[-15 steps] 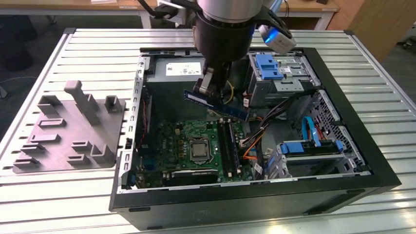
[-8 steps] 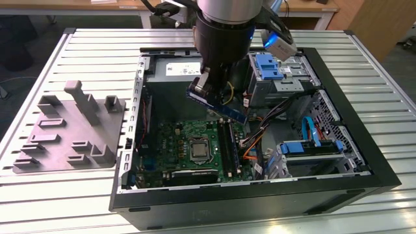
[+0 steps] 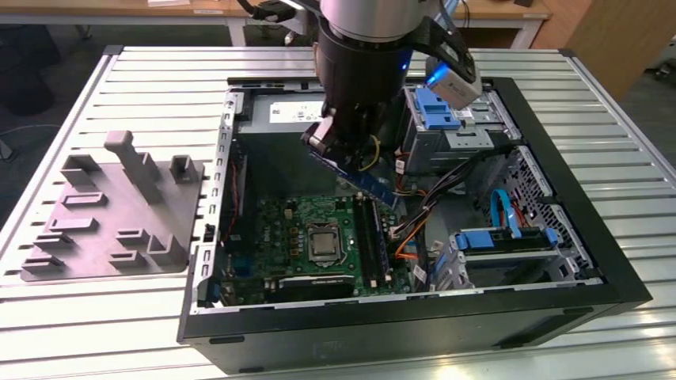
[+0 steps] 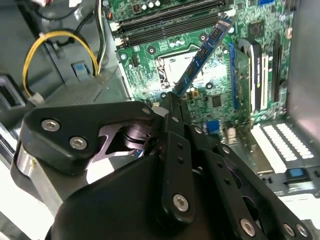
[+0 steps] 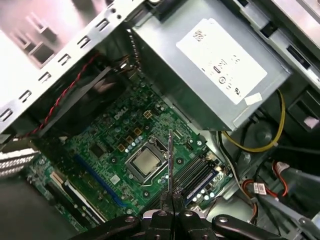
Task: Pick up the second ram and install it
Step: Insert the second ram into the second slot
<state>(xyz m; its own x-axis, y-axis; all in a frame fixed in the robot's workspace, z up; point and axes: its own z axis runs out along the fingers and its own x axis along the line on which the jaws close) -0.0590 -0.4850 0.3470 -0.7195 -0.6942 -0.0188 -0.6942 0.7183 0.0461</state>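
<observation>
Gripper [image 4: 172, 99] links were matt black with bright metal screw heads. The RAM module [image 4: 202, 55] was a blue-green circuit board with a slight sheen. The motherboard [image 5: 107, 135] was green and lacquered. The processor lid [image 5: 145, 162] was dull bare metal. The power supply [image 5: 200, 85] was grey sheet metal and bore a white paper label [image 5: 227, 57]. The table [image 3: 106, 324] was ribbed satin metal. The fixture [image 3: 106, 214] looked like matt grey plastic. The computer case [image 3: 423, 324] was matt black.

Grey fixture block [image 3: 111, 212] on slatted table [image 3: 158, 79]
</observation>
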